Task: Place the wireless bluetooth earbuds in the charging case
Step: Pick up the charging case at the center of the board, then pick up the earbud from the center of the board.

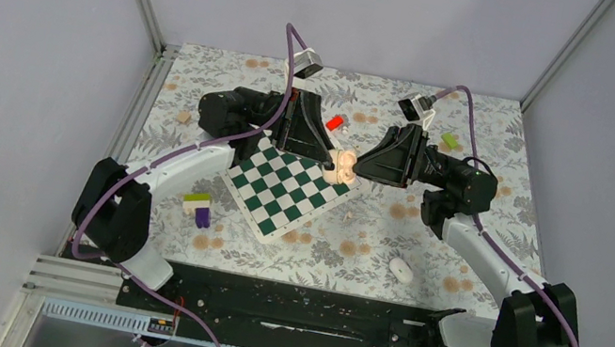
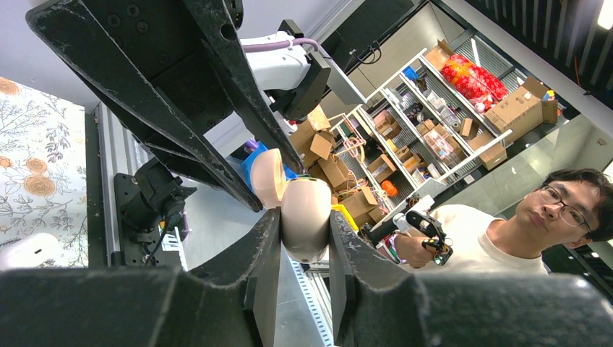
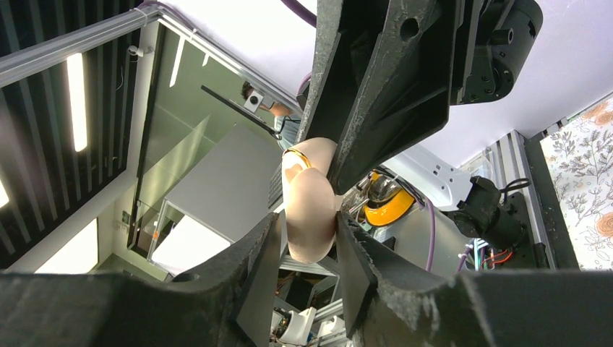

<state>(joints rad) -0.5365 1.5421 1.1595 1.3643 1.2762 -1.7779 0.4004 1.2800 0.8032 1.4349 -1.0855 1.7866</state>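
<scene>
Charging case (image 1: 343, 166): held off the table over the right corner of the chessboard (image 1: 282, 190), pinched from both sides where the two arms meet.

Left gripper (image 2: 303, 220): jaws closed on one rounded peach lobe of the case, pads flat against its sides.

Right gripper (image 3: 307, 224): jaws pressed on the other lobe. A thin gold rim shows above its fingers, where the two lobes join. Judgement: each gripper has one half, so the case is being opened or steadied open. The hollow itself is visible in the top view.

Computer mouse: one white oval lies on the floral table, toward the near edge, right of the chessboard and well apart from the case. No earbud can be identified for certain.

Key relation: the mouse lies on the right arm's side, below and nearer the bases than the held case. The right arm is clearly the nearer one. Judgement: the right gripper should hold the case with its opening accessible while the left lets go.

Risk: the case tilting once only one grip remains.
</scene>
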